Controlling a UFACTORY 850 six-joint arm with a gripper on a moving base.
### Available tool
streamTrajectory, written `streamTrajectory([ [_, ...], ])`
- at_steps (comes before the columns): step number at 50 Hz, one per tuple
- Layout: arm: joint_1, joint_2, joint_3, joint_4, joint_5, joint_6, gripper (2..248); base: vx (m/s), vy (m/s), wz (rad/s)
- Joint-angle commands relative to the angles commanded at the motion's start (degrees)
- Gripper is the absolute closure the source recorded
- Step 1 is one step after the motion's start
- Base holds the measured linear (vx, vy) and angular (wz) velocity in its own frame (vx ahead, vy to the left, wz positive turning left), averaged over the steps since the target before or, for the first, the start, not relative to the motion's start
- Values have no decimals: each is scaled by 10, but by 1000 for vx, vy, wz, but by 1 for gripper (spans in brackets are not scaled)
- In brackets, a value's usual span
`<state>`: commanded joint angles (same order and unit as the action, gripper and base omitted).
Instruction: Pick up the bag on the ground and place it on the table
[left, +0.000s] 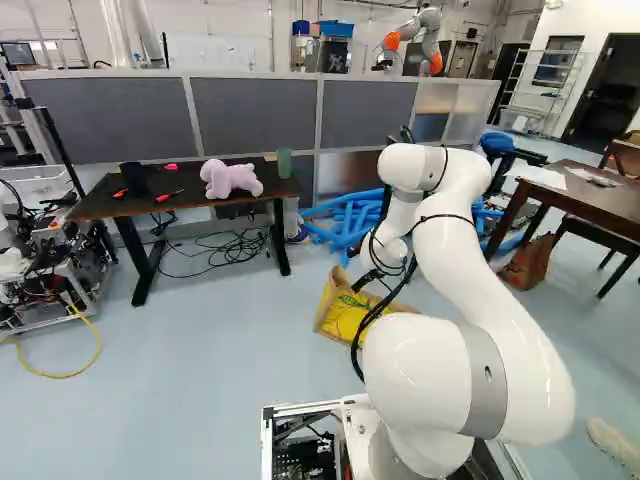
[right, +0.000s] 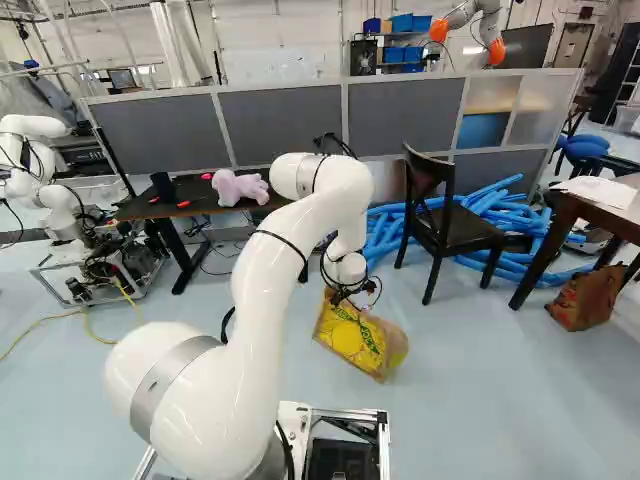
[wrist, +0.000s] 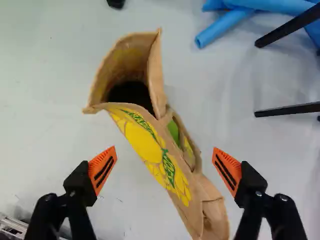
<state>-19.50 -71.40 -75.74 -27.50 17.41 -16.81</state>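
In the right base view my gripper (right: 348, 289) is over the yellow and tan bag (right: 362, 342) on the floor, partly hidden by the arm. The wrist view has the gripper (wrist: 164, 164) open, its orange-padded fingers on either side of the bag (wrist: 152, 145) with gaps between. The bag's mouth gapes ahead of the fingers; its yellow printed side runs back between them. A dark table (left: 95, 207) holding a lilac plush toy (left: 230, 178) stands at the left of the left base view.
A dark chair (right: 440, 225) and blue foam tubes (right: 490, 205) lie beyond the bag. At the right stand another table (right: 600, 205) and a brown bag (right: 582, 300) on the floor. Another robot (right: 40, 180) is at the far left, with a yellow cable on the floor.
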Motion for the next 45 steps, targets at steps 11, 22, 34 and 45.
streamTrajectory([
  [11, -7, -30, -37, -19, -29, 0, 3, 0, 0, 0],
  [22, -8, -61, -75, -48, -53, 0, 3, 0, 0, 0],
  [34, -8, -95, -119, -83, -76, 0, 3, 0, 0, 0],
  [45, -5, -128, -162, -117, -97, 0, 3, 0, 0, 0],
])
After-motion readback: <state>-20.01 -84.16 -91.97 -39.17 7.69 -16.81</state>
